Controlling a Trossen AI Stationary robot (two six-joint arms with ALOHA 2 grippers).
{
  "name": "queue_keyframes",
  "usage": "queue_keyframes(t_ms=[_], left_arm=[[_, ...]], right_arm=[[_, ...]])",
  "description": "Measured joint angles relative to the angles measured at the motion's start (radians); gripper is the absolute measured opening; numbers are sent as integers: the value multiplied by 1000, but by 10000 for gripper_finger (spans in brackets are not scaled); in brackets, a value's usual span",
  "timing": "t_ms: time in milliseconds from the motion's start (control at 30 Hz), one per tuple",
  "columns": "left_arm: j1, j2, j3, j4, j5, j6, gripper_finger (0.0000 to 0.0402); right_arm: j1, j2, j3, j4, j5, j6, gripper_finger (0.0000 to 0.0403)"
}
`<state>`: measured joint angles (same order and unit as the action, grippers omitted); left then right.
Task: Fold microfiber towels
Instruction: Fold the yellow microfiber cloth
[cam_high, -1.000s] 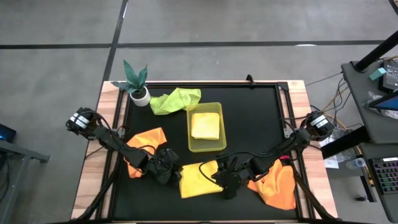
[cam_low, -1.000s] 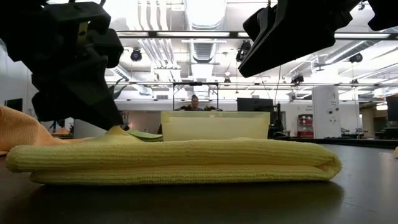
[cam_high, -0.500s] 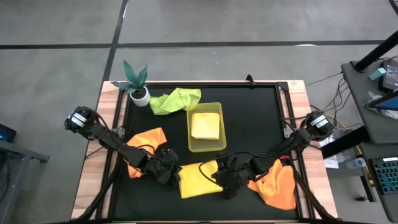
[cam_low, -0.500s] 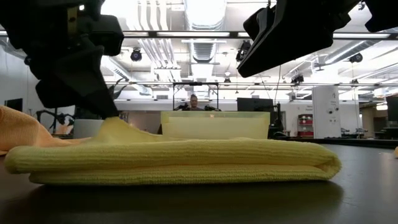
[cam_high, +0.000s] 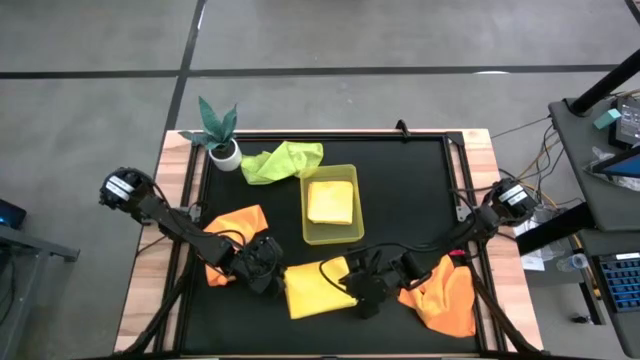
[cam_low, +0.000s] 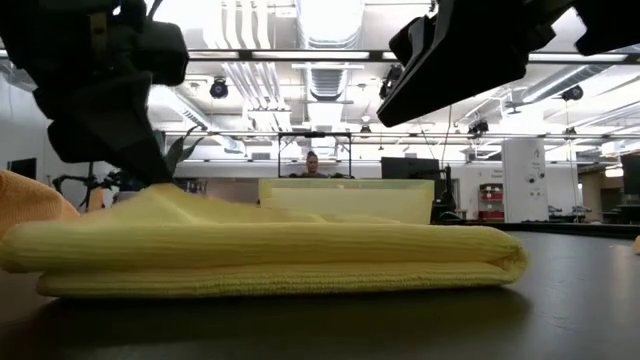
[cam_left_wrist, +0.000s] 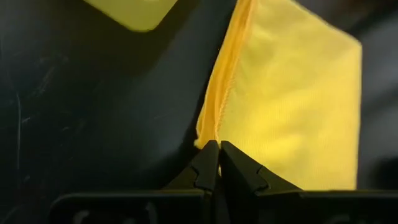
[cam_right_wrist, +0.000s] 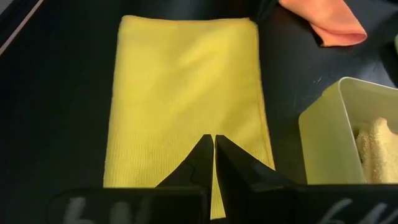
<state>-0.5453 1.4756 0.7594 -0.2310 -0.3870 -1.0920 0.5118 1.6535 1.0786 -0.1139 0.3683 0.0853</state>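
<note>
Black matting (cam_high: 400, 190) under folded yellow towel (cam_high: 312, 290), left gripper (cam_high: 272, 278) jaws clamped on its edge, right gripper (cam_high: 360, 291) jaws together

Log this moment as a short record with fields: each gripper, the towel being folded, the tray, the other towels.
left gripper: shut on the yellow towel's corner
right gripper: shut, raised above the yellow towel
yellow towel: folded flat, at the table's front middle
tray: behind the yellow towel, holds a folded pale yellow towel
orange towels: one crumpled front left, one front right
green towel: crumpled beside the potted plant
</note>
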Motion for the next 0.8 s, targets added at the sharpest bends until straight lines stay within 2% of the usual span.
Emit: queue_keyframes(t_ms=[167, 567, 667, 800], left_arm=[[0, 32, -1, 3, 57, -1, 0], [1, 89, -2, 4, 95, -2, 1], [1, 87, -2, 4, 100, -2, 15], [1, 85, -2, 3, 127, -2, 56]], right_arm=[[-5, 0, 0, 0, 1, 3, 11], [-15, 0, -4, 0, 0, 21, 11], [-15, 0, -4, 0, 0, 38, 11], [-17, 0, -4, 0, 0, 100, 11]])
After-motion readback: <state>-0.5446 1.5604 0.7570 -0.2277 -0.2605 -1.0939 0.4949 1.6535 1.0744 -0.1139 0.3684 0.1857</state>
